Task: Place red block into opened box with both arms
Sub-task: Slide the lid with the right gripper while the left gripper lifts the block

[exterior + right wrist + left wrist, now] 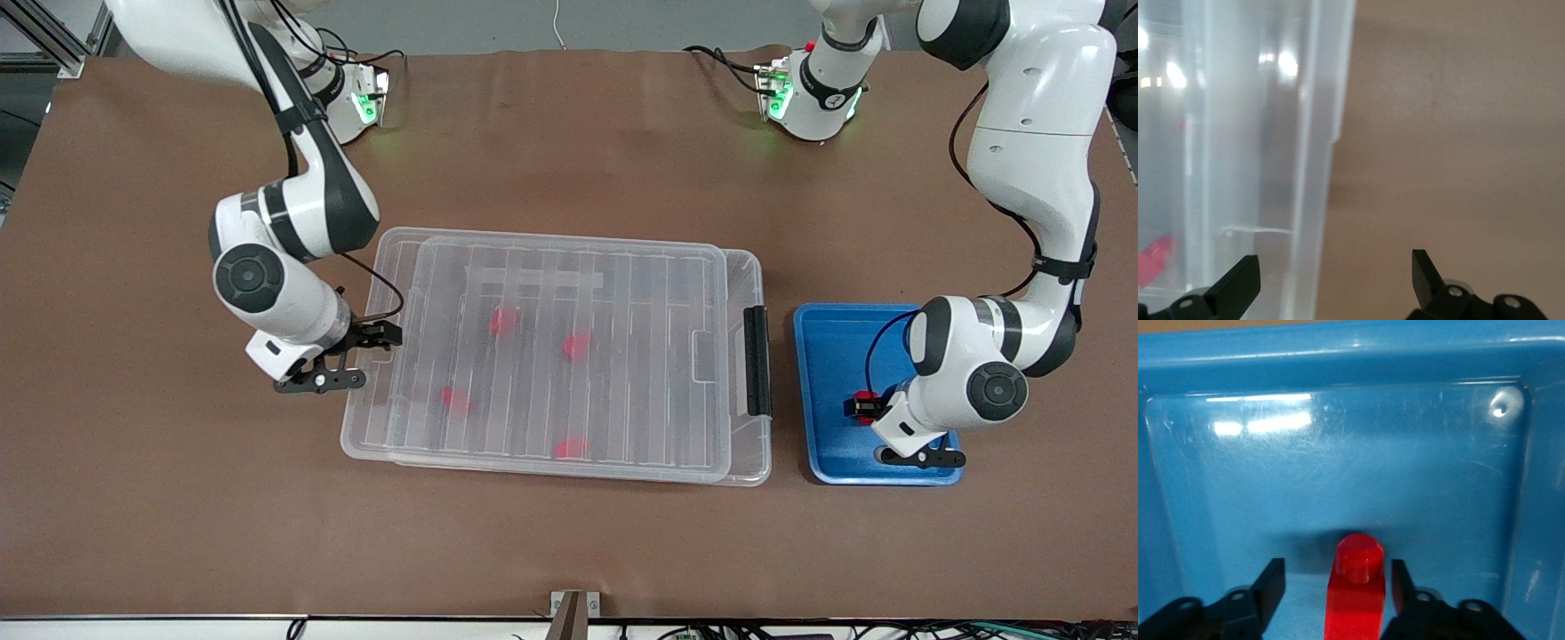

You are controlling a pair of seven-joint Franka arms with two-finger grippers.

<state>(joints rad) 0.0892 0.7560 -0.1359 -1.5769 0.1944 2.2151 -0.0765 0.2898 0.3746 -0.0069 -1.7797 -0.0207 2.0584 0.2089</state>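
The red block (1355, 587) lies on the floor of the blue tray (831, 338), its round stub pointing away from the wrist. My left gripper (1337, 567) is low in the tray, open, one finger on each side of the block with a gap showing on both sides. The block (861, 400) shows as a red speck at the left gripper (861, 409). The clear box (751, 462) lies mid-table with its ribbed lid (622, 267) resting on top. My right gripper (378, 338) is open at the box's short end toward the right arm, its fingers astride the rim (1311, 133).
Several small red blocks (503, 321) show blurred through the lid inside the box. A black clip (757, 360) sits on the box's short end beside the blue tray. Bare brown table (569, 551) surrounds both containers.
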